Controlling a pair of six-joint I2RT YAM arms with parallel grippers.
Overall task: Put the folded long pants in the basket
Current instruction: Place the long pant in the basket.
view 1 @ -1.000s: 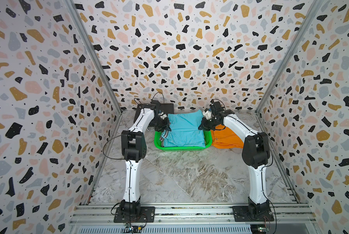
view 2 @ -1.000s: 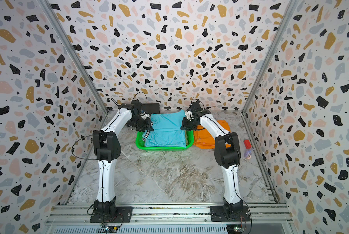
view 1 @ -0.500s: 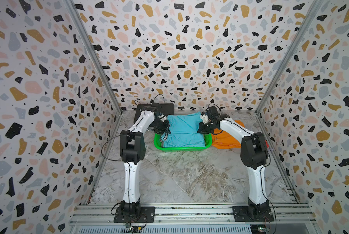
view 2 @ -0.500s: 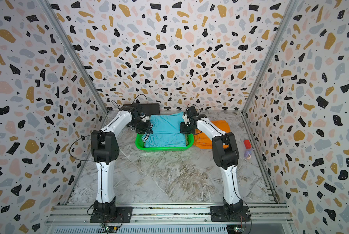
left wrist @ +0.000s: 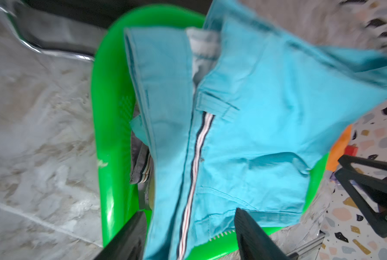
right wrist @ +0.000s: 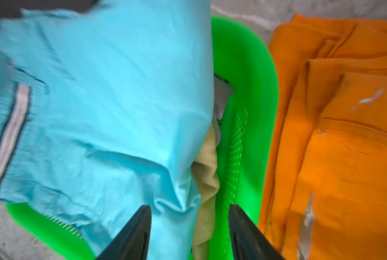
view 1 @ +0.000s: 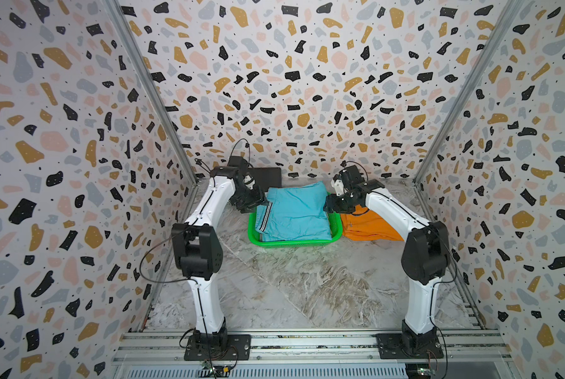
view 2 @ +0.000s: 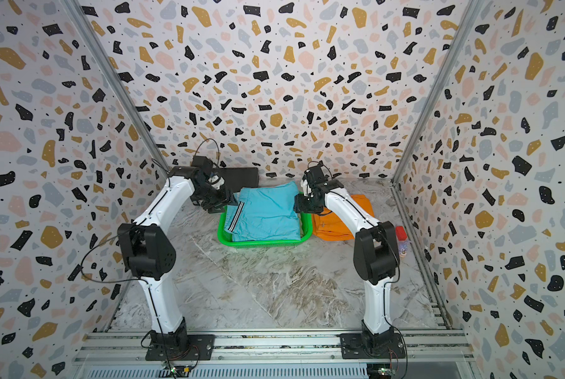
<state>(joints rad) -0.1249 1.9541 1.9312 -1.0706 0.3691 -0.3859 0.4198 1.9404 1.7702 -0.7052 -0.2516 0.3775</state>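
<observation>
**Top views.** The basket [view 1: 294, 243] sits mid-frame on the desk [view 1: 307, 288], toward the back wall. The turquoise pants [view 1: 296, 213] lie on top inside it, and their far end hangs over the rear rim.
- The left claw [view 1: 258, 204] is at the basket's upper-left corner and the right claw [view 1: 328, 206] at its upper-right. Each is at the cloth's edge, and the gap between the fingers is too small to read here.
- The orange pants [view 1: 366, 226] lie on the desk just right of the basket, outside it, partly hidden by the right arm.
- The black box [view 1: 268, 177] is behind the basket, part-covered by the left arm.
- The lower half of the frame is bare desk, open room.
- A small red thing [view 2: 401, 232] by the right wall shows in a top view and the left wrist view.

**Left wrist.** The picture is smeared. The left claw [left wrist: 189, 211] has its fingers wide apart. The turquoise pants' striped seam runs between them, and no squeeze is visible. A grey striped cloth [left wrist: 140, 162] peeps out from under the turquoise, mostly hidden.

**Right wrist.** The right claw [right wrist: 189, 206] has its fingers wide apart, astride a turquoise fold. The tan pants [right wrist: 207, 168] lie beneath that fold, against the basket's mesh wall, and nothing is clamped. The orange pants lie just beside the basket's outer wall.
</observation>
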